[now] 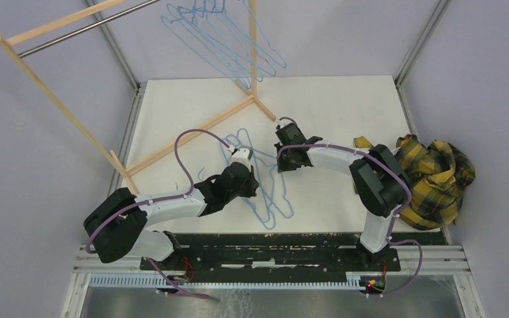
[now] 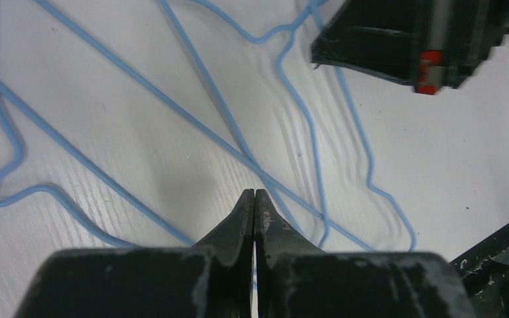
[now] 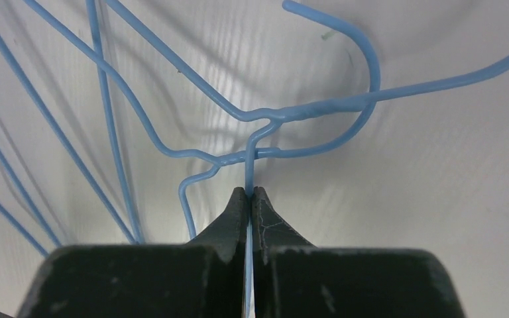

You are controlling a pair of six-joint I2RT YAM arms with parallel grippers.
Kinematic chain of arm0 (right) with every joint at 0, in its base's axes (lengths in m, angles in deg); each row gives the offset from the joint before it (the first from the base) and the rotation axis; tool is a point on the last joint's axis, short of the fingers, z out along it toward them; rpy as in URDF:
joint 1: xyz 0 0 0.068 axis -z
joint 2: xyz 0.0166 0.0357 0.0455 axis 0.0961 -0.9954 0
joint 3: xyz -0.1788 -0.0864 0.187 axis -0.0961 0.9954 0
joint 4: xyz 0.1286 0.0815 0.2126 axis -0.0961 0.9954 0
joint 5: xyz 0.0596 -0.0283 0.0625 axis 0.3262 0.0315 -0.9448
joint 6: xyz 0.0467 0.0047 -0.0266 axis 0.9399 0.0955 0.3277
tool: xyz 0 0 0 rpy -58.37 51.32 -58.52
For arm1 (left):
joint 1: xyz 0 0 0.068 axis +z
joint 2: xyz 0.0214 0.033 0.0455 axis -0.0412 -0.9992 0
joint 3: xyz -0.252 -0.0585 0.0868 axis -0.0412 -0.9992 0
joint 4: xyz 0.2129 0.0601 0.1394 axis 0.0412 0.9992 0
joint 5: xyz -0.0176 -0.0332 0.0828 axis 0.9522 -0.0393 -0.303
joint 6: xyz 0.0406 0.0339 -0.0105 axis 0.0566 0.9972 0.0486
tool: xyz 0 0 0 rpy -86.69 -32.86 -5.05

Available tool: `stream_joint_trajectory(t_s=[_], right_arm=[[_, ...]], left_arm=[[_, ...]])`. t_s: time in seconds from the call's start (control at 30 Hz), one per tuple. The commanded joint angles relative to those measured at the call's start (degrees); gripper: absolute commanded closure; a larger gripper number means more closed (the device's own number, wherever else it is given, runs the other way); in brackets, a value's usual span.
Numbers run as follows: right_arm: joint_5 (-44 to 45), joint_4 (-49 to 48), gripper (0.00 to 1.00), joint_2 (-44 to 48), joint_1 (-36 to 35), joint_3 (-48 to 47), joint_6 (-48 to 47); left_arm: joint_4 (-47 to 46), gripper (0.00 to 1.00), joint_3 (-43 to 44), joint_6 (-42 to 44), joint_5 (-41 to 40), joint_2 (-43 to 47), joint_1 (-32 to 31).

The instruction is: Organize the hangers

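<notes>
Several light-blue wire hangers [image 1: 273, 199] lie tangled on the white table [image 1: 344, 106] between my two arms. Several more hangers [image 1: 238, 46] hang at the rack's right end at the back. My right gripper [image 1: 280, 165] [image 3: 250, 191] is shut on a hanger [image 3: 248, 165], pinching its wire just below the twisted neck, with its hook [image 3: 366, 59] running off to the right. My left gripper [image 1: 247, 159] [image 2: 254, 192] is shut just above the table among the hanger wires [image 2: 192, 119]; whether a wire sits between its fingers does not show. The right gripper's black body [image 2: 404, 40] lies ahead of it.
A wooden rack [image 1: 59, 109] with a metal rod [image 1: 86, 30] stands at the back left, its base bar [image 1: 192, 132] crossing the table just behind the grippers. A yellow plaid cloth [image 1: 434, 169] is heaped at the right edge. A black rail [image 1: 272, 250] runs along the near edge.
</notes>
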Motion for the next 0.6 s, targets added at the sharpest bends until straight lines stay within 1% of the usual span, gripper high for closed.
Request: stream_joint_trajectory(t_s=[0.0,0.1,0.23,0.43,0.5,0.57], right_arm=[[5.38,2.00,0.99,12.63,0.19,1.81,-3.71],[10.67,3.87,0.99,20.00,0.23,3.10,-5.18],[12.90,6.02,0.99,26.11,0.26,2.62,-6.23],[12.91,7.68,0.99,29.52,0.21,1.66,-6.66],[14.56,7.73,0.99,30.60,0.27,1.89,-7.14],[18.08,8.61,0.99,31.58,0.26,1.76,-8.63]], left_arm=[[1.23,0.97,2.61,1.80,-2.44,2.19,-0.11],[1.38,0.97,3.52,2.15,-2.43,2.09,-0.11],[0.66,0.97,4.51,1.90,-1.73,0.49,-0.19],[0.19,0.95,7.10,1.45,-0.22,-1.93,-0.11],[0.23,0.94,7.94,1.84,-0.02,-2.18,-0.19],[0.83,0.94,8.49,2.21,-0.09,-2.14,-0.11]])
